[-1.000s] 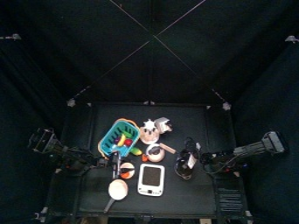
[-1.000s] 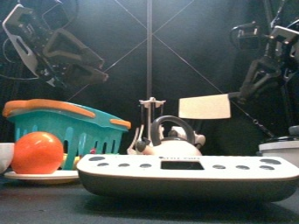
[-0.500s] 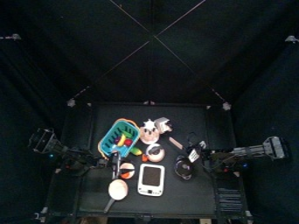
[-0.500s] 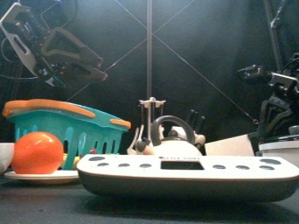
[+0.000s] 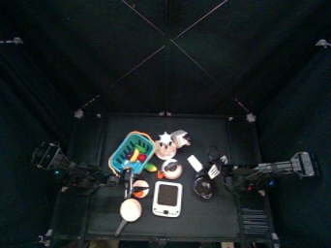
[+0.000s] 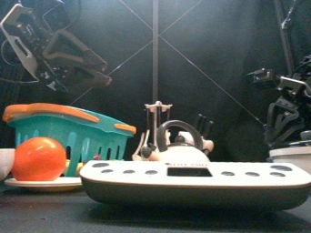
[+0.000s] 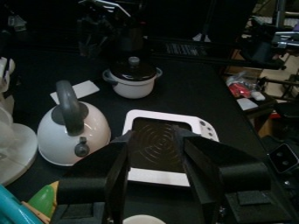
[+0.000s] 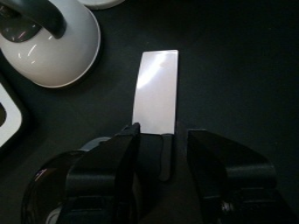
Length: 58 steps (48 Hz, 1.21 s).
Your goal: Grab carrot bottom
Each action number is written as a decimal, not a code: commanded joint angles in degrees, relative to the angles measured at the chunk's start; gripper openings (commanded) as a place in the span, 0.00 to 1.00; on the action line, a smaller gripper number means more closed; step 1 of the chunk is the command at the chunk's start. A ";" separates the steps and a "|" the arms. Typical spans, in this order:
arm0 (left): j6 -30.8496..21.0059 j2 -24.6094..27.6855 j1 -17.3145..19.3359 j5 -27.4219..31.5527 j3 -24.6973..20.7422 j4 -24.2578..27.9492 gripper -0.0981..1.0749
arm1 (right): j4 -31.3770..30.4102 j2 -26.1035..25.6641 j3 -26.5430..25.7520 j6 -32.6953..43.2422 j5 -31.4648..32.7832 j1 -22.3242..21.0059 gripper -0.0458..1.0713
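Observation:
The carrot bottom is a stubby orange-red piece on a beige plate at the front left; the top view shows the piece just in front of the blue basket. It does not show in either wrist view. My left gripper is open and empty, hovering over the beige plate; in the top view the left gripper is left of the carrot piece. My right gripper is open just above a toy cleaver lying on the table.
A white kettle and a small lidded pot stand mid-table. The teal basket is at the left. The white toy cooktop fills the front. The dark-lidded pot stands next to the right gripper.
The right arm came down from high up with the toy cleaver. The cleaver now lies flat on the table, out of the jaws. The left arm has not moved.

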 commanded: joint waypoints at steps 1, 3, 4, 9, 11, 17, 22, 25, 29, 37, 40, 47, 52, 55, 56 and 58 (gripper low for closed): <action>-0.09 0.00 0.00 -0.62 -0.53 -0.09 0.76 | -0.26 0.09 -1.14 -0.09 -0.18 -0.09 0.73; -0.09 0.00 -0.09 -0.62 -0.53 -0.09 0.76 | -0.26 0.09 -1.23 -0.09 -0.18 -0.09 0.73; 0.00 0.00 -0.09 -0.62 -0.53 -0.09 0.76 | -0.26 0.00 -1.23 -0.09 -0.18 -0.09 0.73; -0.09 -0.09 0.00 -0.62 -0.53 -0.09 0.76 | -0.18 0.00 -1.32 -0.09 -0.18 0.00 0.73; -0.09 0.00 -0.09 -0.62 -0.53 -0.09 0.76 | -0.18 0.09 -1.32 -0.09 -0.18 0.09 0.73; 0.09 0.00 0.09 -0.62 -0.53 -0.09 0.76 | 0.09 0.00 -1.41 -0.09 -0.62 0.44 0.73; 0.09 -0.26 0.44 -0.35 -0.53 0.00 0.76 | 0.35 0.09 -1.58 0.00 -1.85 0.70 0.73; 0.00 -0.26 1.14 -0.18 -0.53 -0.09 0.76 | 0.00 0.09 -1.93 -0.09 -2.64 0.70 0.73; -0.09 0.70 1.93 0.53 -0.70 -0.88 0.76 | -0.79 0.09 -2.37 -0.09 -3.25 0.35 0.73; -0.09 4.75 1.93 0.97 -2.46 -2.99 0.76 | -2.37 0.09 -2.46 -0.09 -3.60 0.35 0.73; 0.18 6.77 2.37 1.49 -4.04 -3.08 0.76 | -3.08 0.09 -2.46 -0.09 -3.60 0.26 0.73; 1.76 10.63 7.73 5.10 -8.00 -3.08 0.76 | -3.60 0.09 -2.46 -0.09 -3.52 0.18 0.73; 3.08 12.22 10.28 8.17 -10.99 -3.16 0.76 | -3.43 0.09 -2.11 -0.09 -3.52 0.18 0.73; 4.13 13.01 11.87 11.16 -12.48 -3.16 0.76 | -3.52 0.18 -2.02 -0.09 -3.60 0.18 0.73; 4.48 13.27 12.48 12.66 -12.83 -3.16 0.76 | -3.60 0.26 -1.93 -0.09 -3.60 0.18 0.73; 5.01 13.45 13.54 15.03 -13.62 -3.16 0.76 | -3.60 0.44 -2.02 -0.09 -3.60 0.18 0.73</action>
